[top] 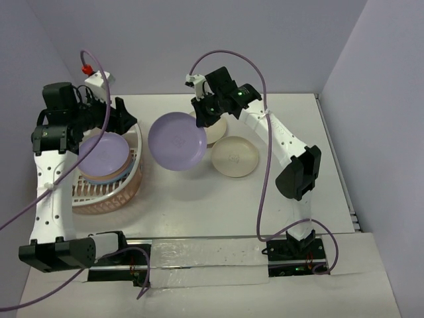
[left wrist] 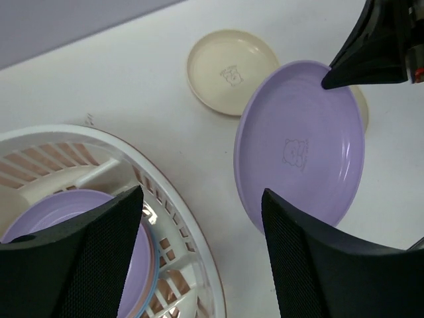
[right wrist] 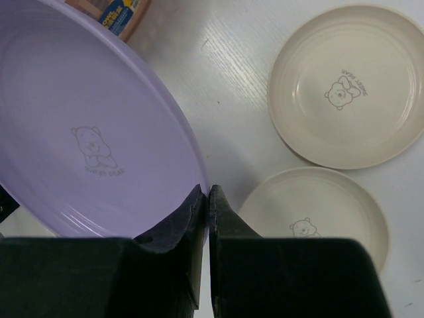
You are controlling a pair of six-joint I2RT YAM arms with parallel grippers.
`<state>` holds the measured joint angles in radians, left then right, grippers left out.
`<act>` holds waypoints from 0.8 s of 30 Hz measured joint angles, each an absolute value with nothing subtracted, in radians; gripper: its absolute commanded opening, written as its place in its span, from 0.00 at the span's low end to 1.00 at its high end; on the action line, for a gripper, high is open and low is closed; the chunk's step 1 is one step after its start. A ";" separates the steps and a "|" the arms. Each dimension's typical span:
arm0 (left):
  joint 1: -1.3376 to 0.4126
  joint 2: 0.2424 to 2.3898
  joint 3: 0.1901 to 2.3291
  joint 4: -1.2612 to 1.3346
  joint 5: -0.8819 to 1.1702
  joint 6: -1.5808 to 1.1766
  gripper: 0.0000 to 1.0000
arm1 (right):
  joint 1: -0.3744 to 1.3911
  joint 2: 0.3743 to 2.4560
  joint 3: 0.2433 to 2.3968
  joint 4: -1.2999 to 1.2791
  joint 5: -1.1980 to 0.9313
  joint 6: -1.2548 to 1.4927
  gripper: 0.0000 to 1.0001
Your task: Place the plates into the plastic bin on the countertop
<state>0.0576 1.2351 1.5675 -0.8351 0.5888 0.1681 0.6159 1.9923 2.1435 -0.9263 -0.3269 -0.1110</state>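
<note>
plate rim — pinched by right hand | just beside bin edge

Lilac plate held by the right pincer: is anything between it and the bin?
Yes: the open left pincer hangs over the bin at the rim facing the lilac plate, likely in its path. A stack of plates already lies in the bin.

A little red cap sits at ten o'clock (on a white box). A shiny strip lies at six o'clock.
</note>
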 measured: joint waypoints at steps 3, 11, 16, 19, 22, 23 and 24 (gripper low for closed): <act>-0.004 1.266 1.522 -0.812 0.534 0.158 0.75 | 0.623 1.992 2.147 -0.926 -0.324 -0.097 0.00; -0.150 1.339 1.455 -0.807 0.396 0.133 0.59 | 0.635 1.992 2.147 -0.926 -0.326 -0.069 0.00; -0.189 1.365 1.455 -0.802 0.329 0.119 0.18 | 0.641 1.992 2.147 -0.925 -0.330 -0.064 0.00; -0.195 1.379 1.455 -0.800 0.303 0.107 0.01 | 0.642 1.992 2.147 -0.924 -0.336 -0.058 0.00; -0.199 1.382 1.455 -0.799 0.290 0.104 0.00 | 0.643 1.992 2.148 -0.918 -0.336 -0.050 0.05; -0.199 1.382 1.455 -0.799 0.289 0.104 0.00 | 0.643 1.992 2.147 -0.918 -0.336 -0.049 0.18; -0.199 1.382 1.455 -0.799 0.288 0.102 0.00 | 0.643 1.992 2.147 -0.918 -0.337 -0.047 0.36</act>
<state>-0.1992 1.3823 1.4551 -0.7990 0.2882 0.1018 0.6426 1.9923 2.1471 -0.9179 -0.3374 -0.0471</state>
